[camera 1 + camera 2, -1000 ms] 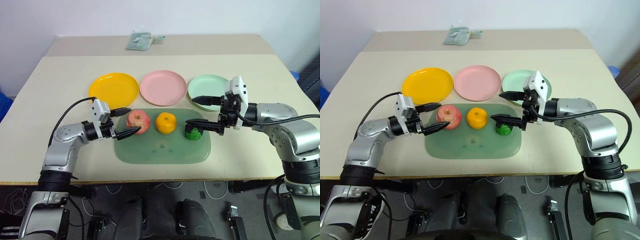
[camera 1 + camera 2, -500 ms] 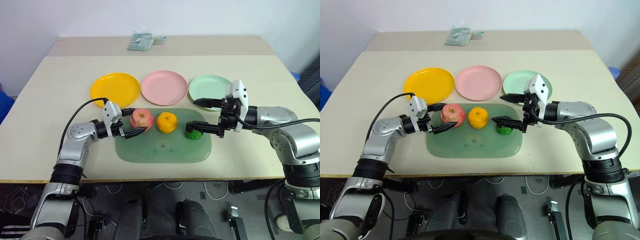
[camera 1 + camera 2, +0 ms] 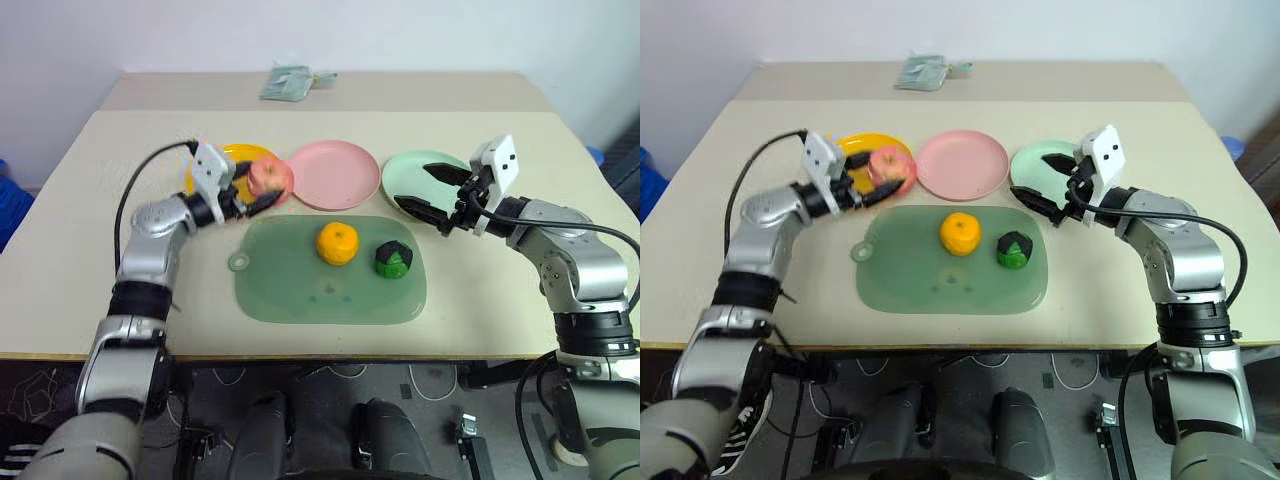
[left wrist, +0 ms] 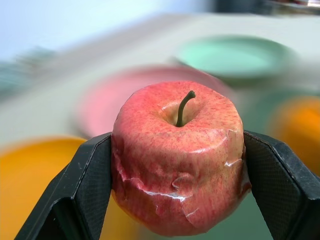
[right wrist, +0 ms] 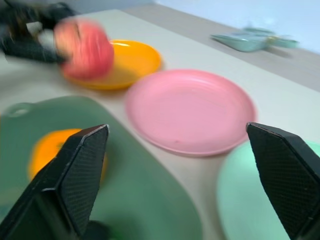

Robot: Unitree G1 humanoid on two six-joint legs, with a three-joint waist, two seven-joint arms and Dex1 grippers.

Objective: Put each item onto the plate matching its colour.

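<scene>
My left gripper (image 3: pixel 262 186) is shut on the red-pink apple (image 3: pixel 268 178) and holds it in the air at the yellow-orange plate's (image 3: pixel 222 160) right edge, close to the pink plate (image 3: pixel 338 176). In the left wrist view the apple (image 4: pixel 180 155) sits stem-up between both black fingers (image 4: pixel 82 192). The orange mandarin (image 3: pixel 338 243) and the green round piece (image 3: pixel 393 259) rest on the green cutting mat (image 3: pixel 300 290). My right gripper (image 3: pixel 432 192) stands open over the near edge of the mint green plate (image 3: pixel 415 170), holding nothing.
A folded greenish cloth (image 3: pixel 292 82) lies at the table's far edge. The three plates stand in a row behind the mat. Bare tabletop lies to the left and right of the mat and behind the plates.
The left gripper shut on the apple and lifted it off the mat, back toward the yellow and pink plates. The right gripper drew away from the green piece toward the mint plate, still open.
</scene>
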